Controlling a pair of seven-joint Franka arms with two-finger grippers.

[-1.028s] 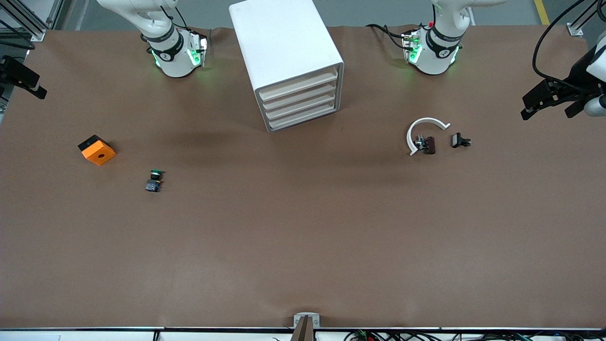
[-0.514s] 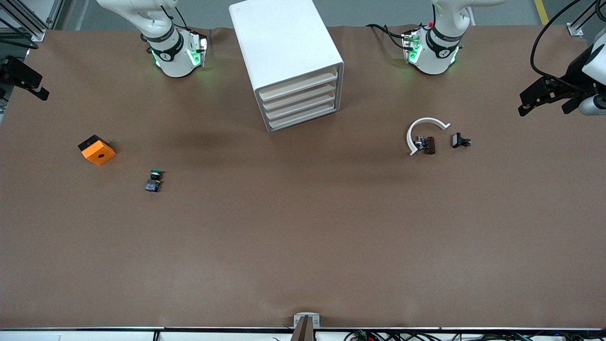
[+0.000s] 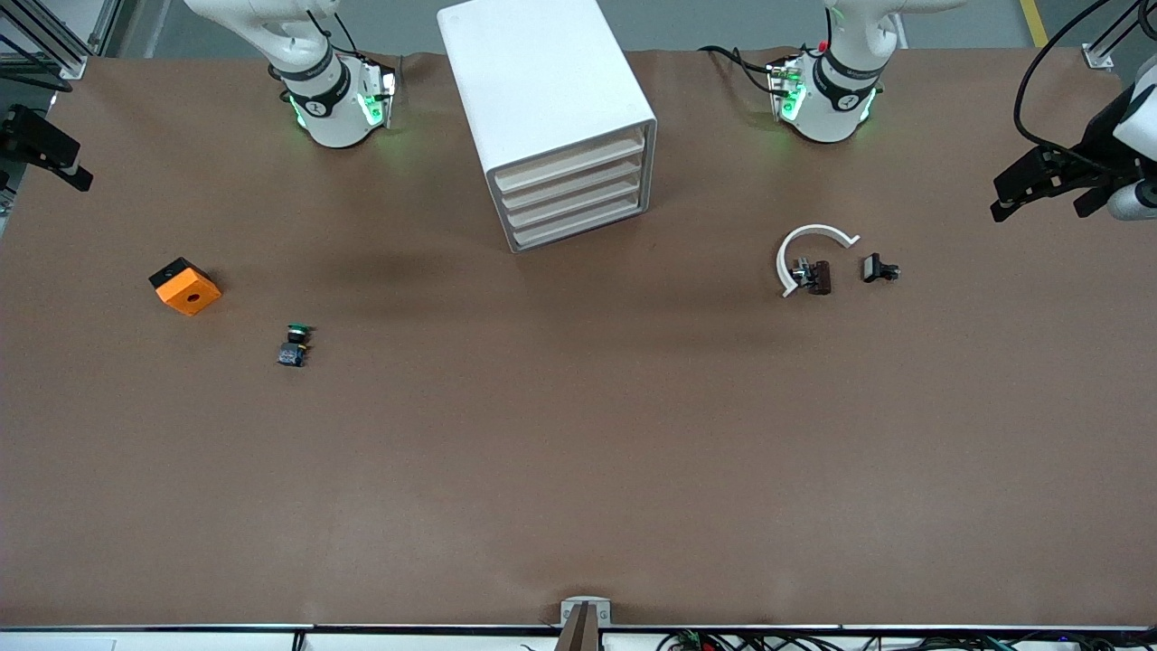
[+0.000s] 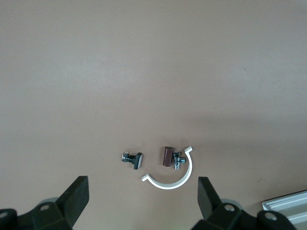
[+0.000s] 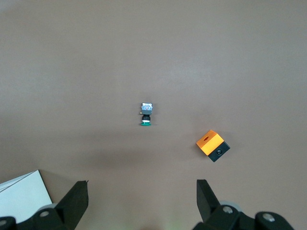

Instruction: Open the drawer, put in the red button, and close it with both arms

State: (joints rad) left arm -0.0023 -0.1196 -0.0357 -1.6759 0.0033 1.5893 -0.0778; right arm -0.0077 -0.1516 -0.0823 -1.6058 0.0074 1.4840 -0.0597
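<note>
The white cabinet (image 3: pixel 542 81) stands between the two arm bases, and its top drawer (image 3: pixel 568 161) is shut flush like the three below it. The red button (image 3: pixel 818 276) shows as a small dark-red piece with a metal end, lying inside a white open ring (image 3: pixel 809 237) toward the left arm's end; the left wrist view also shows this red button (image 4: pixel 167 156). My left gripper (image 3: pixel 1003 203) hangs open and empty over that end of the table, its fingertips (image 4: pixel 79 187) wide apart. My right gripper (image 3: pixel 63 163) hangs open and empty over the right arm's end of the table.
A green-capped button (image 3: pixel 294 344) and an orange-and-black box (image 3: pixel 185 286) lie toward the right arm's end. A small black part (image 3: pixel 879 268) lies beside the ring. The brown table top (image 3: pixel 578 452) stretches wide nearer the front camera.
Both grippers have stayed about where they were over their ends of the table. Nothing on the table has moved.
</note>
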